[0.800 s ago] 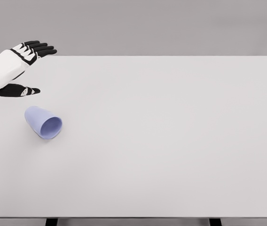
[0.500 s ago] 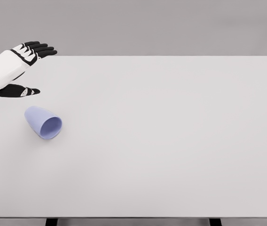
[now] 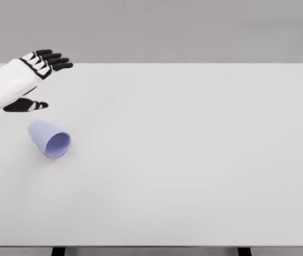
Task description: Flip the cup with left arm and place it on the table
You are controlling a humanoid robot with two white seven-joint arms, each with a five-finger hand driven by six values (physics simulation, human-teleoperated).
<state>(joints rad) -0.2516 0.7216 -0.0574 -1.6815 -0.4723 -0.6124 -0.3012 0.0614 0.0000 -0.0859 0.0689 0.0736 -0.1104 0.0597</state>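
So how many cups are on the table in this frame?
1. A single light blue plastic cup lies on its side near the left edge of the white table, mouth facing the camera, just below the open left hand. Nothing could hide another.

I see the cup [image 3: 49, 138] in a pale periwinkle blue, its inside a shade darker than the outer wall; the bench [image 3: 183, 154] is a plain off-white with no pattern; the left hand [image 3: 21, 80] has a white back and black fingers [image 3: 53, 60] banded with white segments at the knuckles; the wall behind is a flat mid grey.
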